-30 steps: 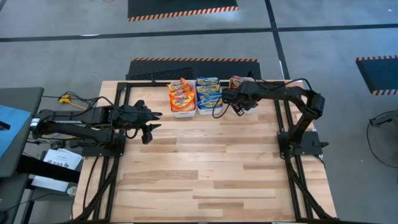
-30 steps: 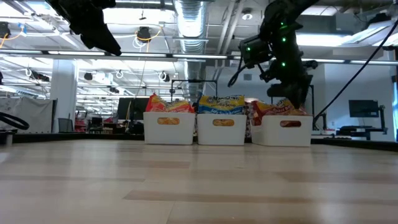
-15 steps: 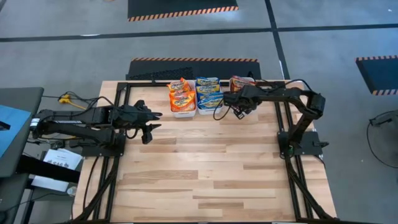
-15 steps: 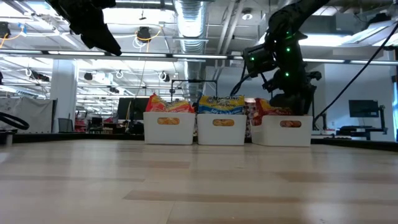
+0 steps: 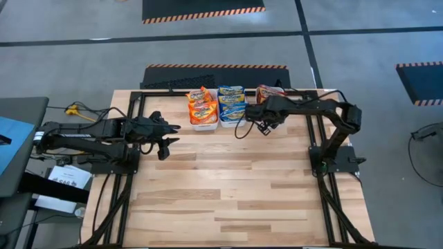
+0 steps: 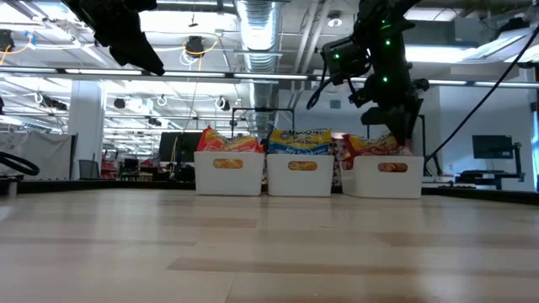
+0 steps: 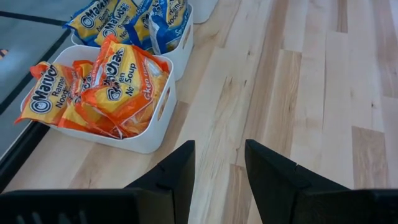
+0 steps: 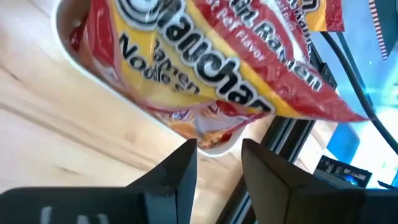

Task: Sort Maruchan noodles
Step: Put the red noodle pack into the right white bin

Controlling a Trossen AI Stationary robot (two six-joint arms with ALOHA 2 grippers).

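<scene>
Three white tubs are being seen lined up at the far edge of the wooden bench, side by side. The left tub is being filled by orange noodle packets, the middle tub by blue packets, and the right tub by dark red packets. All packets in view are being kept inside the tubs, standing or leaning above the rims.

The right pincer is being held just in front of the right tub, raised above it and close to the middle one. Its two fingers are being shown a narrow gap apart, with nothing between them; a red packet is being seen just beyond them, lying across the tub's rim.

The left pincer is being held well to the left of the tubs, raised above the bench. Its fingers are being shown parted narrowly and empty, with bare wood between them and the orange tub further off.
</scene>
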